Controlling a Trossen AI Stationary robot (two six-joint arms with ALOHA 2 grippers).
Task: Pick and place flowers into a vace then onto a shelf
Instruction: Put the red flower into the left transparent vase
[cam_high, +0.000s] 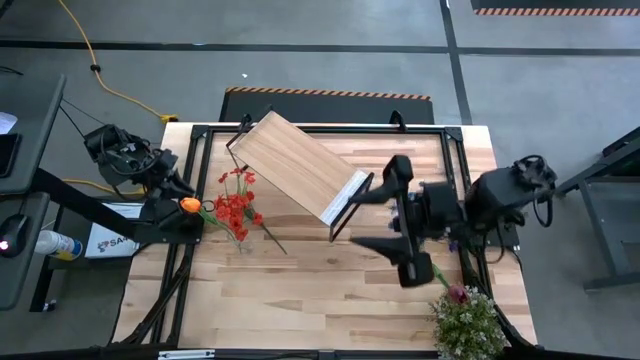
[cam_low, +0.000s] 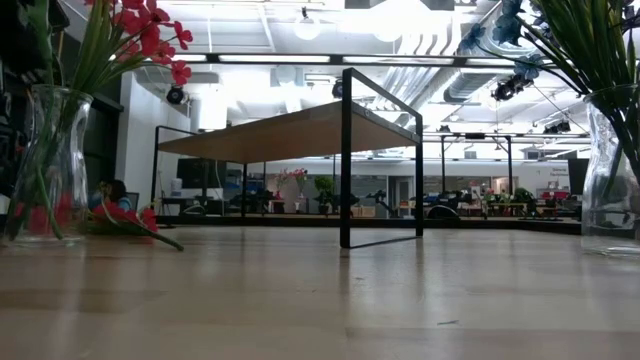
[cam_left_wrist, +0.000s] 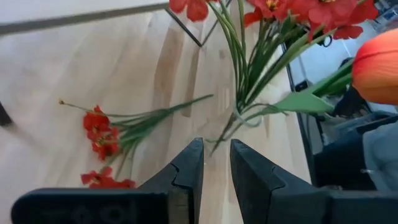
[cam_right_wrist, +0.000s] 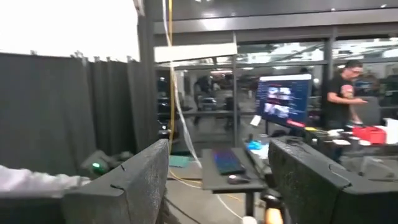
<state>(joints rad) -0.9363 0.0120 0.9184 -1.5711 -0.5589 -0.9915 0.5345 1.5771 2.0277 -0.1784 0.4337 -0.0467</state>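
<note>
A glass vase (cam_low: 48, 165) stands at the table's left and holds red flowers (cam_high: 235, 205) and an orange tulip (cam_high: 190, 205) that leans out toward my left arm. One red spray (cam_left_wrist: 102, 134) lies flat on the table beside the vase. My left gripper (cam_left_wrist: 216, 168) hovers above the table just left of the vase, with a narrow, empty gap between its fingers. The shelf (cam_high: 300, 165) stands on its black legs (cam_low: 345, 240), slanted, at the far middle. My right gripper (cam_high: 357, 218) hangs high, right of the shelf, wide open and empty.
A bushy green plant (cam_high: 468, 322) with a pink rose (cam_high: 457, 293) stands at the near right corner, a separate glass vase (cam_low: 610, 170) farther back holding green stems and blue blooms. The tabletop between the two vases, nearer than the shelf, is bare wood. A person (cam_right_wrist: 342, 93) stands in the room beyond.
</note>
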